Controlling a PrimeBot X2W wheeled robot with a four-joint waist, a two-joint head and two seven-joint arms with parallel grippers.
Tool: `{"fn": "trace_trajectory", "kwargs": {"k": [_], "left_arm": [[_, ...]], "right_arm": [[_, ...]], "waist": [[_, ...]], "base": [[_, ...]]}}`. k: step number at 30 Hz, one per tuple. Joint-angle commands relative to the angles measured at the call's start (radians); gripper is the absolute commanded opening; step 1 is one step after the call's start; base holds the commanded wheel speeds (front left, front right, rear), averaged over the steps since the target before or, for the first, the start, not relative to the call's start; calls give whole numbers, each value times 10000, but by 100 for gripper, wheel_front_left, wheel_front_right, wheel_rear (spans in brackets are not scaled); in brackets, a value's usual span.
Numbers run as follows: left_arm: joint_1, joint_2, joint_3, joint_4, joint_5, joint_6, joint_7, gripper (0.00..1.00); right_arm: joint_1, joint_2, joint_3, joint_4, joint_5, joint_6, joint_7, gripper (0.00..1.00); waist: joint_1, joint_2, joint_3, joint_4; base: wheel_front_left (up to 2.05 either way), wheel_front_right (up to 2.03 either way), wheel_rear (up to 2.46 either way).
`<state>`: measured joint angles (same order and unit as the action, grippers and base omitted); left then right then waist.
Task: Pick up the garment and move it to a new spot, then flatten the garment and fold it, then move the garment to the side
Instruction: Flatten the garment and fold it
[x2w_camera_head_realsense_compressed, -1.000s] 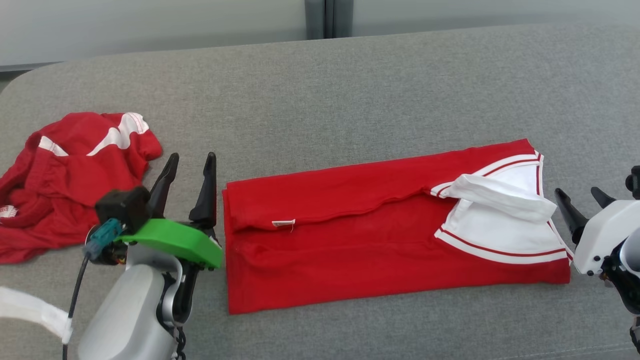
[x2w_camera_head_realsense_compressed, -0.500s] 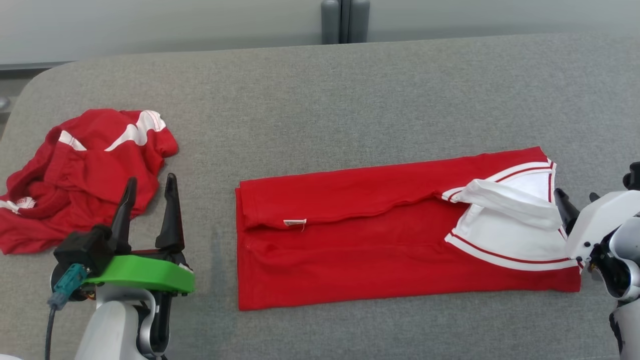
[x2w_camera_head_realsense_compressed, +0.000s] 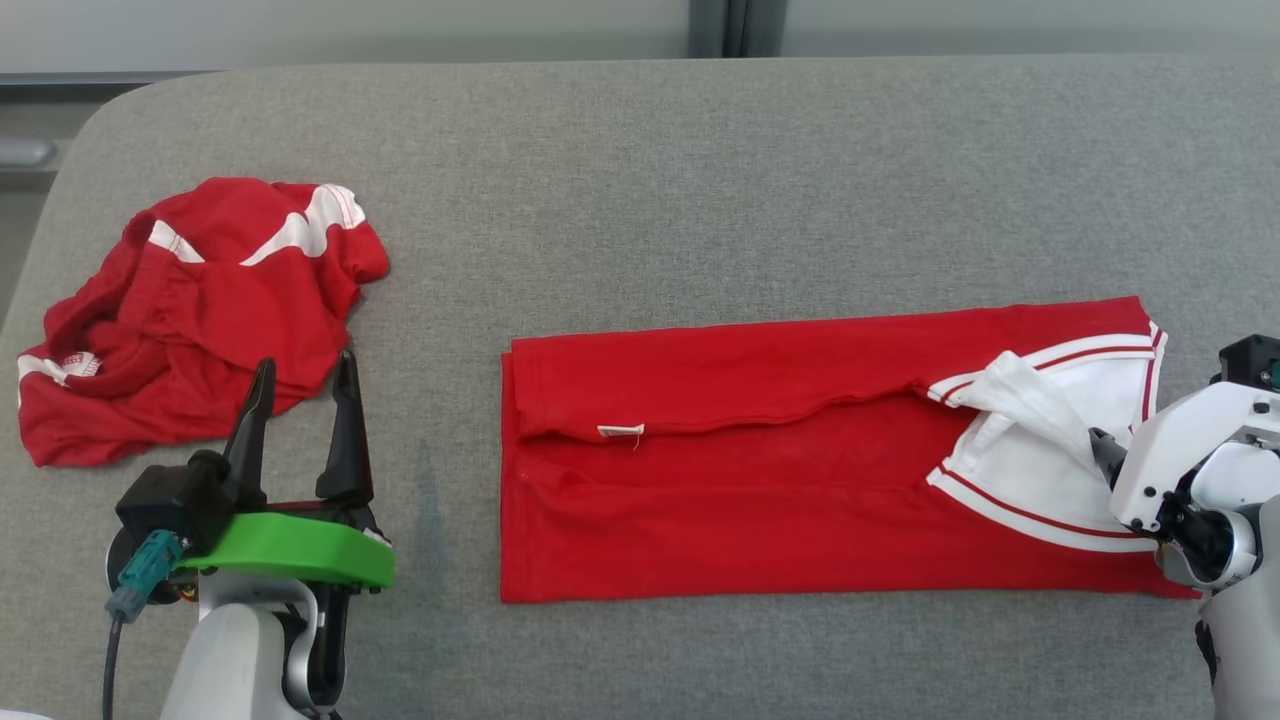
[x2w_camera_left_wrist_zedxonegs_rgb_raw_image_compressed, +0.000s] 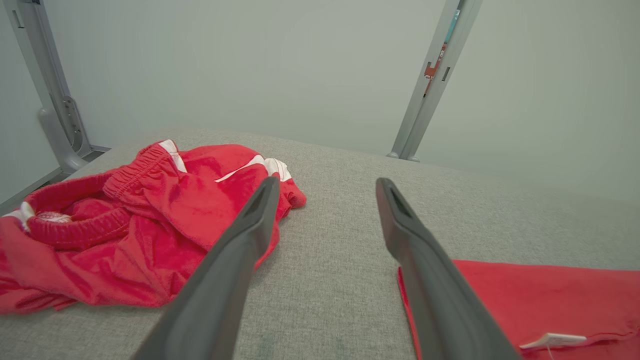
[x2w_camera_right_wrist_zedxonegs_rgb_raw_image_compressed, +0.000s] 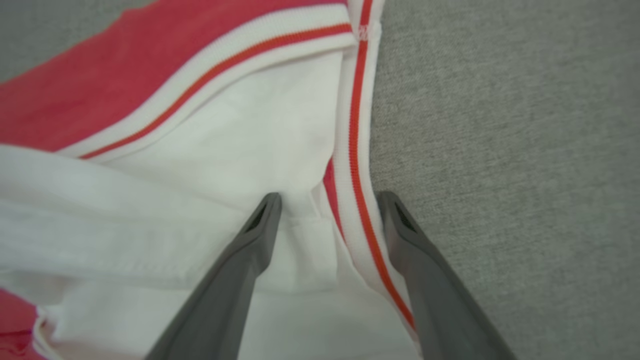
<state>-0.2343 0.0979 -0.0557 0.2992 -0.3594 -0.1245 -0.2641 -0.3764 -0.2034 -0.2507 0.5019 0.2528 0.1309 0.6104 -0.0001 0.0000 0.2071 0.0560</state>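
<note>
I read the R gripper, jaws spread astride the folded polo shirt's striped collar by the tabletop's right edge, as prob. set to pinch for the next fold; L gripper parted, empty.

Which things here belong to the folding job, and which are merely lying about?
Job: red shirt, folded lengthwise; right gripper, open at its collar; left gripper, open, off its other end.
Lying about: crumpled red shorts; metal post.
</note>
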Motion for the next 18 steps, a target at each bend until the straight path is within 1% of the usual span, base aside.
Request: {"fn": "trace_trajectory", "kwargs": {"k": [1, 4, 7, 8, 9, 10, 11, 14, 18], "left_arm": [[28, -37, 67, 35, 72, -61, 4, 100], [27, -56, 89, 79, 106, -56, 4, 100], [7, -65, 44, 107, 100, -65, 4, 100], [9, -66, 29, 103, 96, -66, 4, 100], [11, -44, 8, 98, 85, -67, 4, 100], [6, -20, -6, 94, 71, -68, 4, 100], [-4, 9, -32, 94, 46, -67, 4, 100], [-46, 58, -112, 127, -35, -68, 3, 100], [-89, 107, -155, 130, -73, -69, 3, 100]], "right_arm": [[68, 94, 62, 215, 45, -5, 277, 100], [95, 33, 147, 329, -19, -4, 435, 100], [62, -48, 256, 397, -52, -4, 343, 100], [48, -66, 281, 442, -31, -4, 344, 90], [38, -99, 313, 495, -66, -4, 341, 47], [27, -119, 349, 515, -112, -5, 293, 13], [-6, -134, 305, 570, -118, -5, 263, 0], [-102, -214, 196, 653, -234, -17, 89, 0], [-155, -351, -234, 571, -389, -27, -274, 0]], "waist": [[1, 0, 22, 32], [1, 0, 41, 54], [1, 0, 51, 42], [1, 0, 55, 33], [1, 0, 66, 18], [1, 0, 75, 5], [1, 0, 87, -14], [1, 0, 125, -70], [1, 0, 116, -166]], "base": [[0, 0, 0], [0, 0, 0], [0, 0, 0], [0, 0, 0], [0, 0, 0], [0, 0, 0], [0, 0, 0], [0, 0, 0], [0, 0, 0]]}}
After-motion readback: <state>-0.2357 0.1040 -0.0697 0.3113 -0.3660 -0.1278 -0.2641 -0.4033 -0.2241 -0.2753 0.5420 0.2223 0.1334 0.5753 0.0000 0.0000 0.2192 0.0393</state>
